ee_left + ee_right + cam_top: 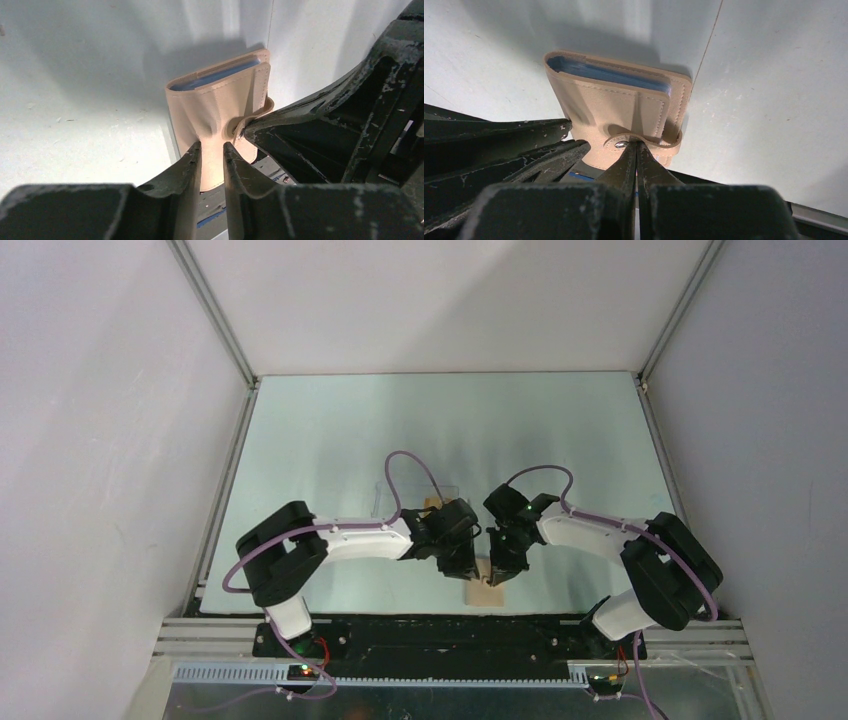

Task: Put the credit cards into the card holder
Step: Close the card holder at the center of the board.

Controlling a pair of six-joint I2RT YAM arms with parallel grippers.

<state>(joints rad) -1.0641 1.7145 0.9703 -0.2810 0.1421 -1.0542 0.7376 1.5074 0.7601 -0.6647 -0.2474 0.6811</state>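
The card holder (215, 107) lay just ahead of both arms. The left gripper (209, 149) was slightly open over it; the right gripper (635, 149), closed, touched its snap tab (651, 142).

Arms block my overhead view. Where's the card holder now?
The card holder is at the table's near centre, left gripper above its edge, right gripper at its snap tab.

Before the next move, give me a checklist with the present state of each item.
1. Left tool pinching card holder: not ok, fingers apart above it.
2. Right tool shut at snap tab: ok.
3. Snap undone: cannot tell.
4. Card holder opened for loading: not ok, folded.
5. Credit cards in view: cannot tell.
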